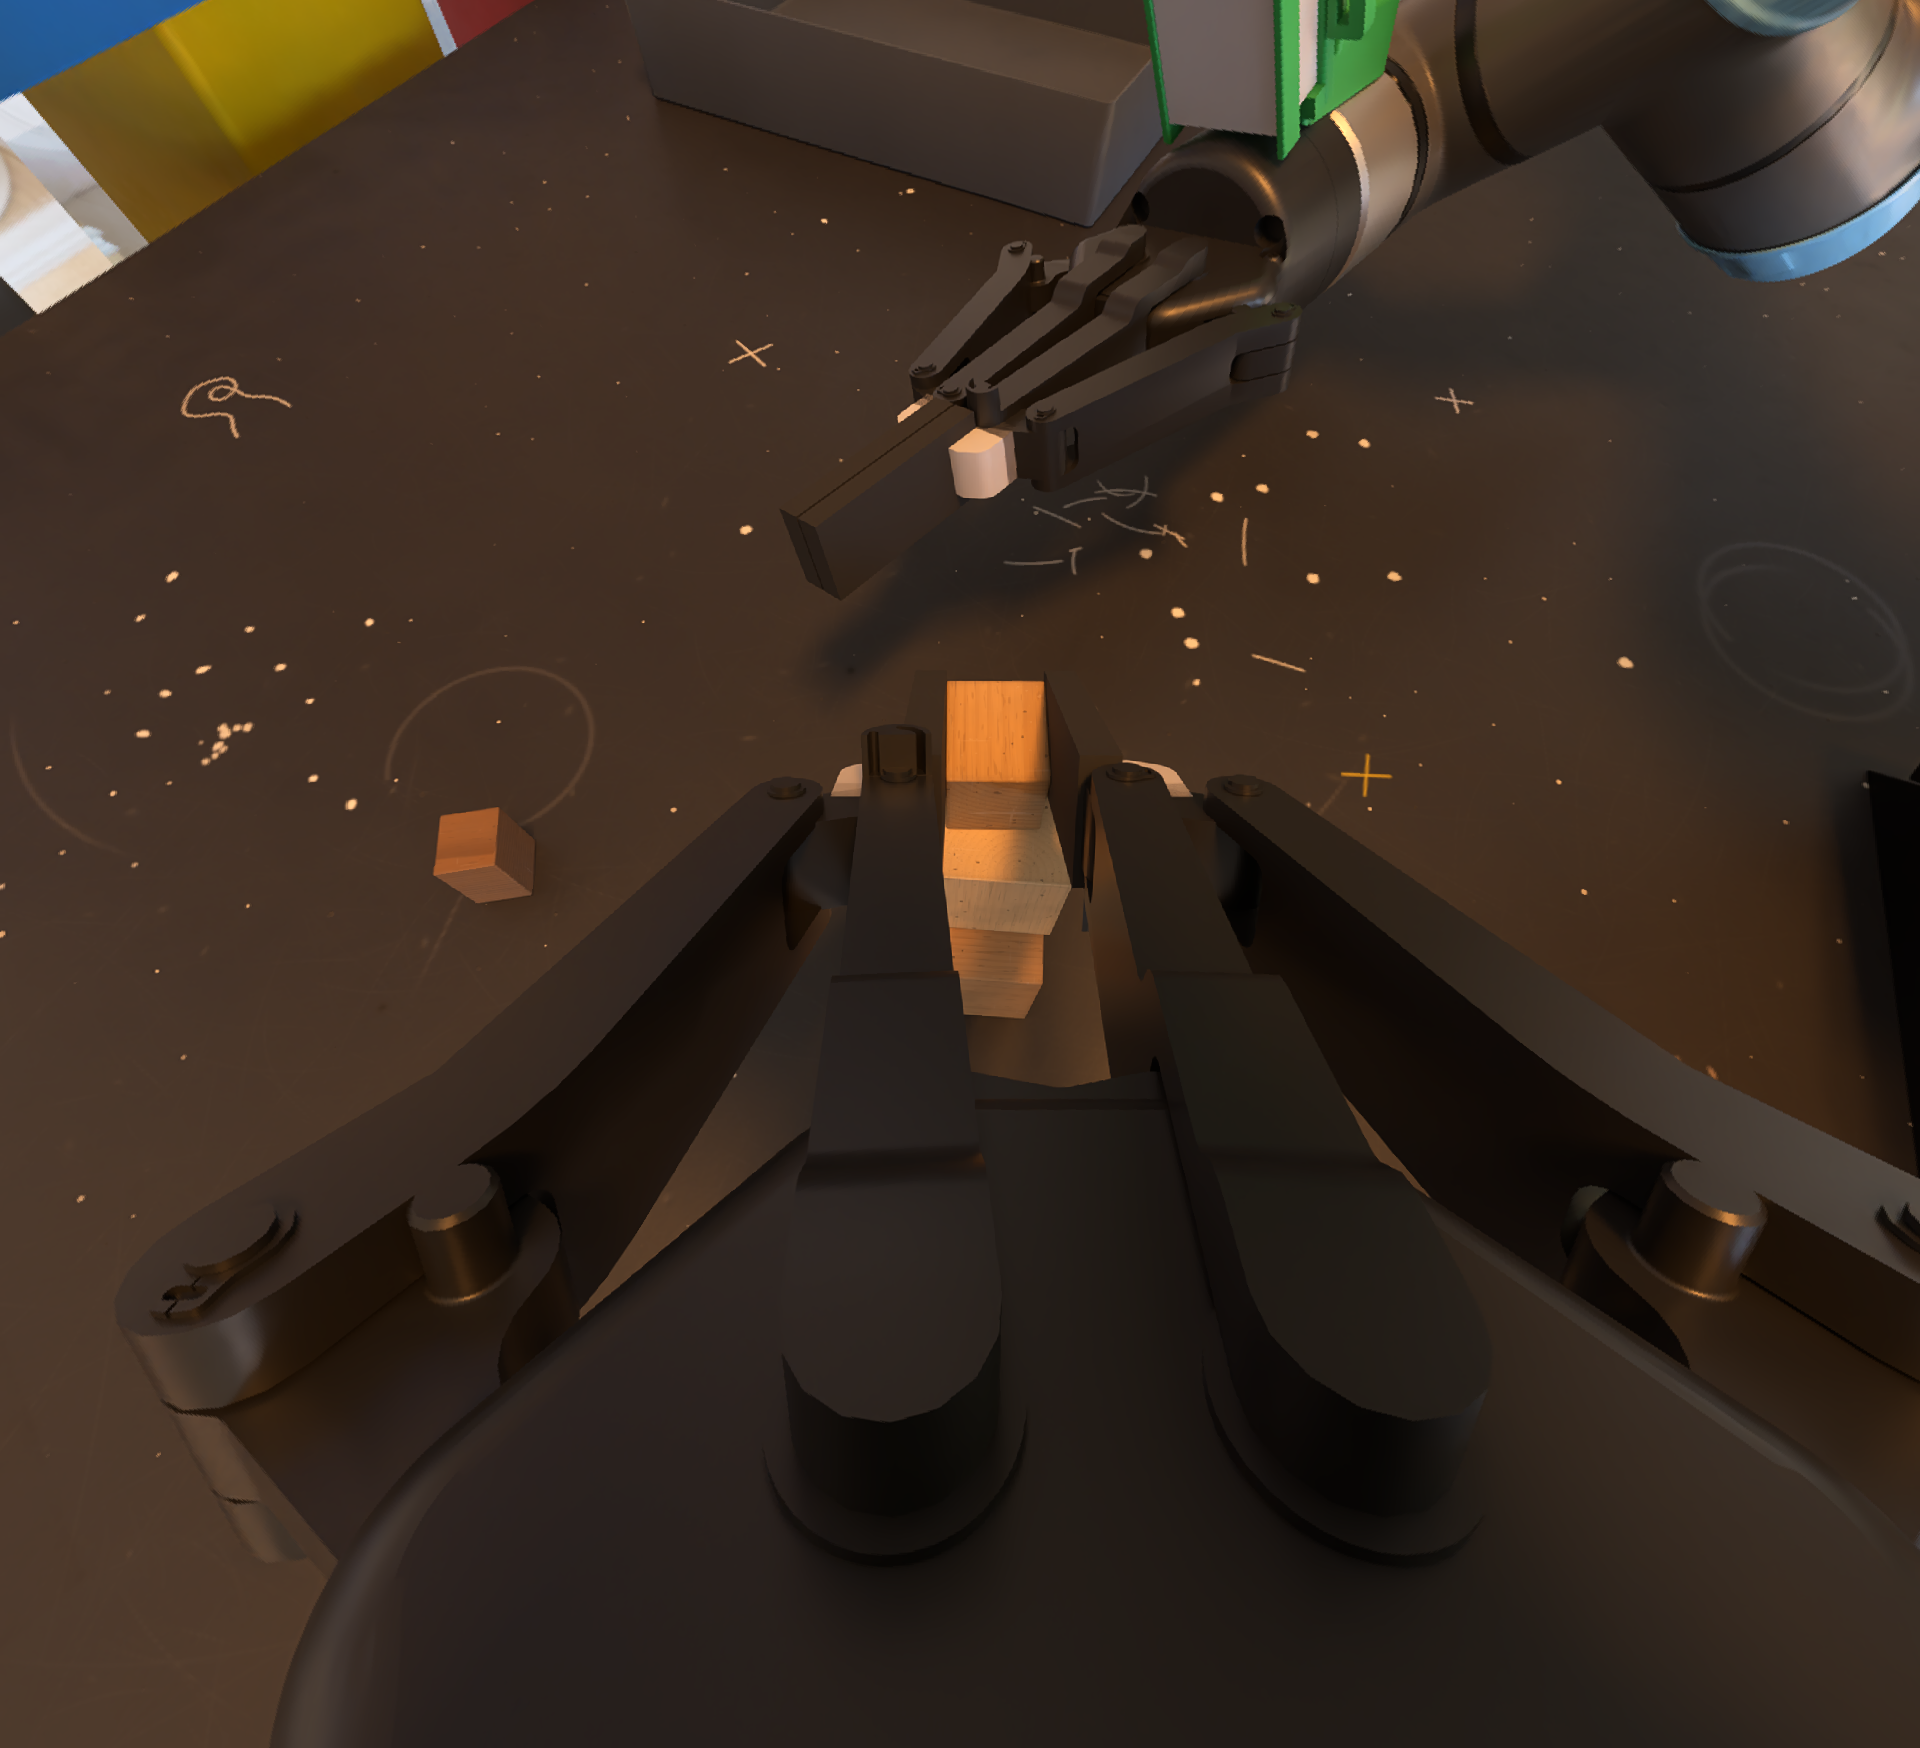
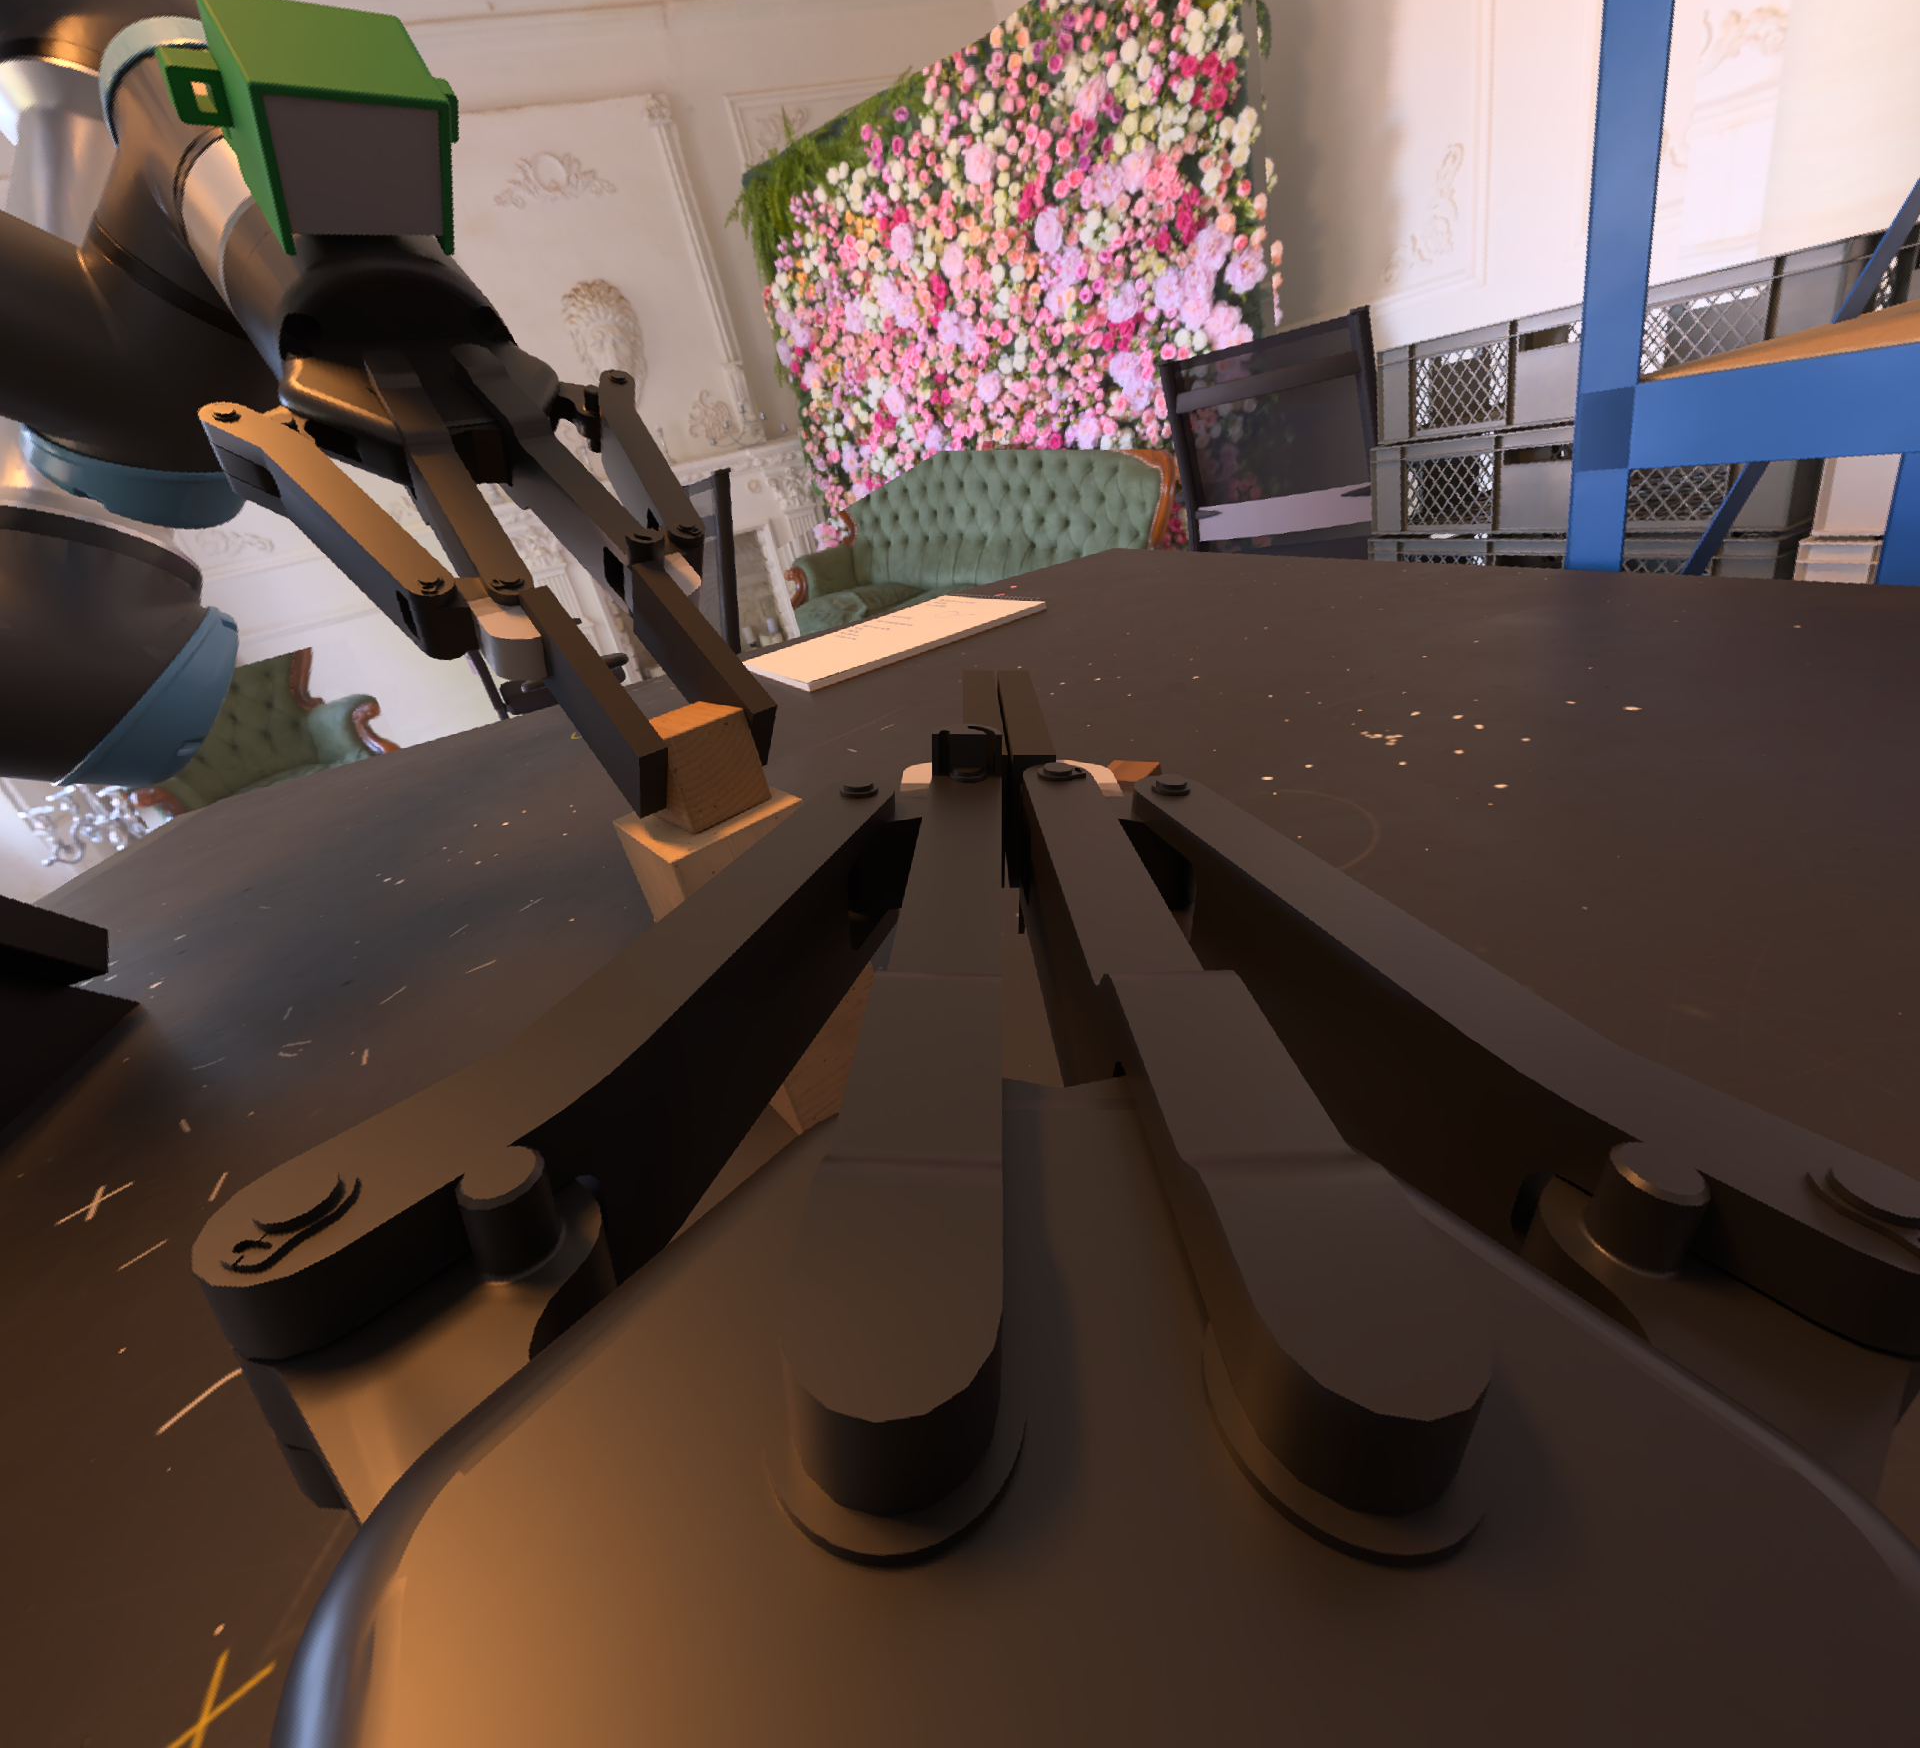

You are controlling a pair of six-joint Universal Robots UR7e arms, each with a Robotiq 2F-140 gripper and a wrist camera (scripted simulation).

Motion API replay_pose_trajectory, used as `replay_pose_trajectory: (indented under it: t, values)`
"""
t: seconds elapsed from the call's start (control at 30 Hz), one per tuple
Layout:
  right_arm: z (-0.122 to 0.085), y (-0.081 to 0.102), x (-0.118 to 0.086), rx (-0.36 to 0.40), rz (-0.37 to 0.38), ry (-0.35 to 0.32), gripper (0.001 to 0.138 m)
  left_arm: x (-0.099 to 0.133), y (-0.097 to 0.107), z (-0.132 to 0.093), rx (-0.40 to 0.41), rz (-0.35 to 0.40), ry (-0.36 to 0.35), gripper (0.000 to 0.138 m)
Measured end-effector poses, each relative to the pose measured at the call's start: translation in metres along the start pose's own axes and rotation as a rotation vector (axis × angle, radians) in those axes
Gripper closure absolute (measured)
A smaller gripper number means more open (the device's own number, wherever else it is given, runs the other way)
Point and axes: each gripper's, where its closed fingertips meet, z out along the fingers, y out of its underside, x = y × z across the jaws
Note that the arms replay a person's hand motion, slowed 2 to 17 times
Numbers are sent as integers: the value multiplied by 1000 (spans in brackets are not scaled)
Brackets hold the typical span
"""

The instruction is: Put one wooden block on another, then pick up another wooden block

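Four wooden blocks are counted: an upright top block (image 2: 710, 768) clamped by the left gripper (image 2: 712, 742) on a pale block (image 2: 681, 851), another lower down, and a small block (image 1: 484, 855) far left. The right gripper (image 2: 1000, 711) is closed, empty.

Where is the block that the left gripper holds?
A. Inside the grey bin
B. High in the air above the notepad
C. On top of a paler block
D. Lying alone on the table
C: the right wrist view shows the left gripper shut on a brown block that sits on a paler block.
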Motion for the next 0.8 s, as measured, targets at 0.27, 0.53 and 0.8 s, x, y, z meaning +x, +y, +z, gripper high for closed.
replay_pose_trajectory:
  t: [0.27,0.53,0.8]
  values:
    - [0,0,0,-1,-1,0,138,0,0,0,-3,-2,0,114]
    - [0,0,0,-1,0,0,138,0,0,0,-5,-4,-4,114]
    - [0,0,0,-2,-1,0,138,1,0,0,-8,5,-3,114]
